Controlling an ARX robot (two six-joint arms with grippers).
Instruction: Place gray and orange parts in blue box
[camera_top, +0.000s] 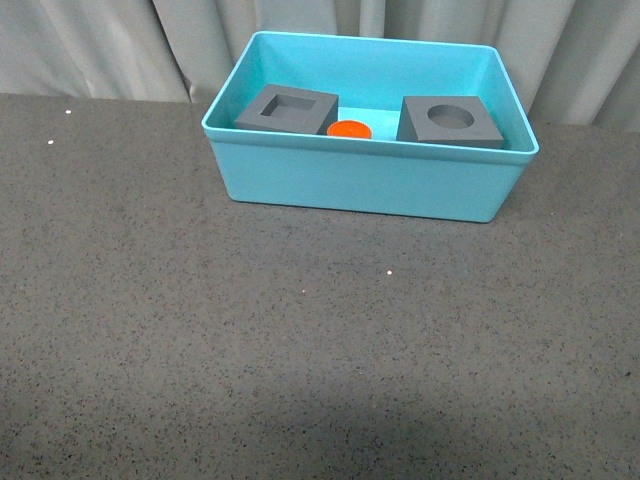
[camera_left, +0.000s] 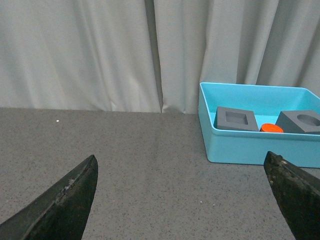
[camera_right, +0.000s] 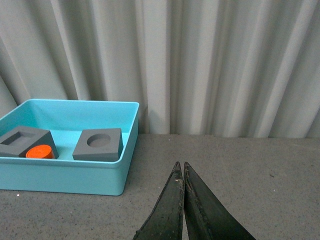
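All 3 parts lie inside the blue box (camera_top: 370, 185) at the table's far side: square-recess cube (camera_top: 287, 110) left, orange cylinder (camera_top: 349, 130) between, round-recess cube (camera_top: 450, 121) right. Left pincer (camera_left: 182, 200) spread and empty, right pincer (camera_right: 183, 200) clenched on nothing, both well back from the box; no reach looks needed.

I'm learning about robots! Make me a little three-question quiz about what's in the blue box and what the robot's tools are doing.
1. True or false: the orange cylinder lies between the two gray cubes inside the blue box.
2. Which cube has the round hole: A) the cube on the robot's left, or B) the cube on the robot's right?
3. Fill in: the left tool is ____, while the right tool is shut and holds nothing.

Key:
1. True.
2. B.
3. open.
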